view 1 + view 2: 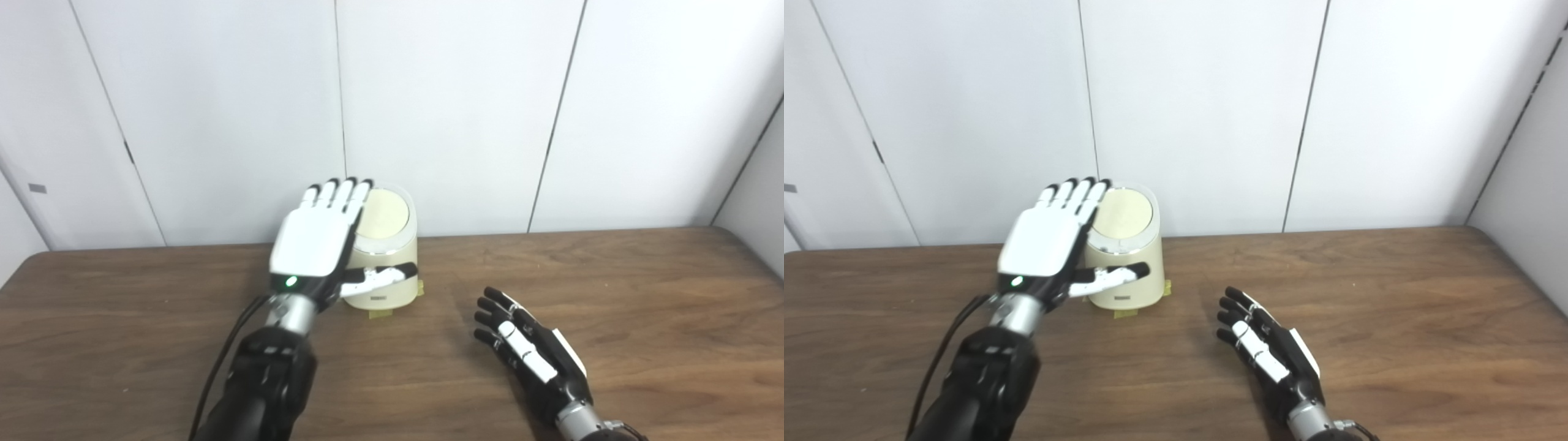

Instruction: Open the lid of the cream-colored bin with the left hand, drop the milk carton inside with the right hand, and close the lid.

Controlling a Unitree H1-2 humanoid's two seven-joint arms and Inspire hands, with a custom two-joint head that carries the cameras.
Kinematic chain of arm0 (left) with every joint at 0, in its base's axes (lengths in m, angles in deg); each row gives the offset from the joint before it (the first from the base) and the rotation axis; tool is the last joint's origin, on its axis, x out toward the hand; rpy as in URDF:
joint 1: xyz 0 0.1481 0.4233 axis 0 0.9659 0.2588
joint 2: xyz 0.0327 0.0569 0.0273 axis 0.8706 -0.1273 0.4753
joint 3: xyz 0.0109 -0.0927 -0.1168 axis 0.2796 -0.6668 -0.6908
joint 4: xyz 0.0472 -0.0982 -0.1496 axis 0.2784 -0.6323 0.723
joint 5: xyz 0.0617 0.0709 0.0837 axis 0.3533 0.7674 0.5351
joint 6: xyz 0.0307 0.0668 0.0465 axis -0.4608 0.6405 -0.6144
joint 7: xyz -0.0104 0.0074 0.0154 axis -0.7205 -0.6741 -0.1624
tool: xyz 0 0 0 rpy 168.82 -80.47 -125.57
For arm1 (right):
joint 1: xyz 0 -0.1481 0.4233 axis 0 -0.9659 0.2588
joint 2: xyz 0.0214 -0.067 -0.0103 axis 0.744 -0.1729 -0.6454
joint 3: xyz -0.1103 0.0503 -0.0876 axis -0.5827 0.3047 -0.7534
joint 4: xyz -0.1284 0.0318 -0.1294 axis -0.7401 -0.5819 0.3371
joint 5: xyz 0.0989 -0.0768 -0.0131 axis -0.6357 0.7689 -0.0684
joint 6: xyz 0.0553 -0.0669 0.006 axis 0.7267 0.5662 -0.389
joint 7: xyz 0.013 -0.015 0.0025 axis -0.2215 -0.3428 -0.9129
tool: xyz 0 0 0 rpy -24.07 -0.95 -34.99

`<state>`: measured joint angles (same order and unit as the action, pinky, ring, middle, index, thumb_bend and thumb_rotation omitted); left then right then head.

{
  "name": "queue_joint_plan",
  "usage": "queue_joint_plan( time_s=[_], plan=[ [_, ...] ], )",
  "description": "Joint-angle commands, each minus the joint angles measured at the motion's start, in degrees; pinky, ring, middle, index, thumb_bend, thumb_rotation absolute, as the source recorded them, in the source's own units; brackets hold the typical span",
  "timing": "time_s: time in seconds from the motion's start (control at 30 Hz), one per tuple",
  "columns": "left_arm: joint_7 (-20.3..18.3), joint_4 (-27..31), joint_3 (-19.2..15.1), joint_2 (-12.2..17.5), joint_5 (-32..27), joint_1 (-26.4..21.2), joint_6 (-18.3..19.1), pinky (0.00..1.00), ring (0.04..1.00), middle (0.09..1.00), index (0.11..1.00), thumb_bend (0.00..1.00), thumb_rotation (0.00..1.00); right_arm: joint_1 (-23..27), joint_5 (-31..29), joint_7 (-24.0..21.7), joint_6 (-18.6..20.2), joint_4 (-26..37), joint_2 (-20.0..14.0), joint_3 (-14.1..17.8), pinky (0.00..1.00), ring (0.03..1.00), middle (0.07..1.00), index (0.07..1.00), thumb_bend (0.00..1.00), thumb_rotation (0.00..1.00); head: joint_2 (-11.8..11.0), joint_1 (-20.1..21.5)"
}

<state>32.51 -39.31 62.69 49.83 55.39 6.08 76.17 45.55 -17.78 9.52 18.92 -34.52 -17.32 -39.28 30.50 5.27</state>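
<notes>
A: What does the bin look like, and where is it?

B: The small cream-colored plastic bin with rounded corners (pixel 384 269) stands a little left of the middle of the frame, near the far edge of the dark brown wooden surface (pixel 643 288). Its round cream lid (pixel 381 214) lies shut inside a pale glossy rim and tilts a little toward the camera. A small dark label is on the front wall, low down. Pieces of yellowish tape (pixel 381 315) lie on the surface at its foot.

A: And the milk carton?

B: I see no carton in either view.

A: What is around the bin?

B: The left robot hand (pixel 318 242) is just at the left side of the bin and hides that side. Its white smooth back faces the camera, the straight fingers (pixel 340 193) with black tips point up beside the lid, and the thumb (pixel 383 277) lies across the front wall of the bin. It is spread wide and holds nothing. A green light shines at its wrist.

A: The other one?

B: The right robot hand (pixel 1265 349) is held above the surface in the lower right of the frame, well apart from the bin, black with white parts, fingers loosely apart, empty.

A: Behind?

B: Flat white wall panels (pixel 453 110) with thin dark seams.
</notes>
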Motion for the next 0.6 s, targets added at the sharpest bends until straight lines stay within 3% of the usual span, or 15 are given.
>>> queue_joint_plan(
  time_s=[0.0, 0.13, 0.17, 0.23, 0.37, 0.43, 0.57],
  plan=[
    [4.88, 3.91, -2.85, -0.08, -2.29, 0.08, -1.70, 1.00, 1.000, 1.000, 1.000, 0.64, 0.98, 0.55, -0.08, -0.11, 0.73, 0.24, -0.17, 0.13, 0.82, 0.867, 0.868, 0.860, 0.19, 0.43, 0.17, -0.09],
    [11.13, 6.54, -7.51, -0.22, -7.66, 4.83, -5.69, 1.00, 1.000, 1.000, 1.000, 0.48, 0.98, 0.35, 0.01, -0.43, -0.01, 0.11, -0.38, 0.06, 0.82, 0.865, 0.864, 0.852, 0.18, 0.43, 0.23, -0.11],
    [13.36, 6.47, -9.04, -0.47, -11.14, 6.11, -7.88, 1.00, 1.000, 1.000, 1.000, 0.47, 0.98, 0.28, -0.11, -0.43, -0.04, 0.18, -0.35, 0.12, 0.82, 0.865, 0.864, 0.852, 0.18, 0.43, 0.35, -0.23],
    [16.41, 6.07, -12.52, -1.32, -20.95, 9.03, -12.94, 0.91, 0.948, 0.946, 0.944, 0.39, 0.90, 0.11, 0.01, 0.05, -0.10, 0.63, -0.07, 0.30, 0.81, 0.858, 0.857, 0.844, 0.19, 0.42, 0.48, -0.66],
    [14.52, 4.74, -16.32, -2.73, -40.35, 15.28, -20.32, 0.77, 0.846, 0.851, 0.832, 0.28, 0.86, -0.07, 1.18, 1.24, -3.52, 0.16, 1.06, 0.80, 0.79, 0.839, 0.840, 0.819, 0.18, 0.35, 0.75, -0.45],
    [13.50, 3.90, -17.14, -3.81, -47.79, 17.97, -22.46, 0.69, 0.791, 0.804, 0.787, 0.19, 0.71, -0.04, 2.51, 1.82, -5.57, -0.71, 1.28, 0.72, 0.79, 0.835, 0.833, 0.809, 0.18, 0.38, 0.71, -0.36],
    [12.05, 1.44, -18.84, -5.30, -57.82, 21.12, -24.08, 0.71, 0.791, 0.804, 0.787, 0.16, 0.61, -0.01, 3.10, 2.56, -8.21, -2.25, 1.88, 1.37, 0.79, 0.837, 0.832, 0.808, 0.20, 0.44, 0.40, -0.51]
  ],
)
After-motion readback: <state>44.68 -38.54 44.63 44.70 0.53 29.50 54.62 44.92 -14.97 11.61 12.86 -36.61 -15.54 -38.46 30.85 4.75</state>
